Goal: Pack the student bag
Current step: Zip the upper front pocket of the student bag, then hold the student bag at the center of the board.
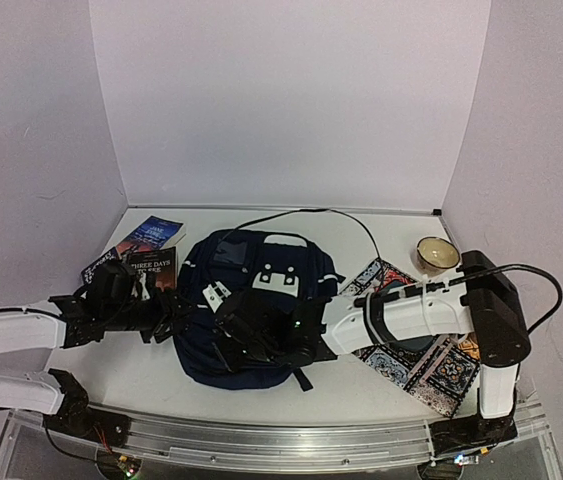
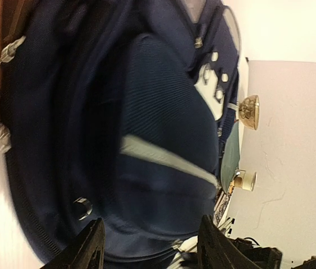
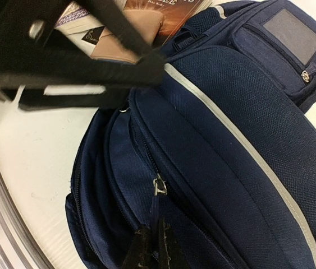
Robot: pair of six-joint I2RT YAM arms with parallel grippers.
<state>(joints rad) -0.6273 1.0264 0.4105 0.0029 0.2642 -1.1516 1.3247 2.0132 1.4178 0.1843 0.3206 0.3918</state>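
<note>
At the left of the top view, books [image 1: 151, 235] lie on the worktop [image 1: 141, 375]. Just right of them the left gripper [image 2: 152, 227] sits against the left edge of the student bag [image 1: 261, 300], its jaws spread wide and holding nothing. The bag lies flat at frame centre, where the right gripper [image 3: 155, 246] has its jaws pinched together on the zip pull [image 3: 159, 186] cord; further right lie a patterned mat [image 1: 441, 375] and, above it, a bowl [image 1: 438, 252].
</note>
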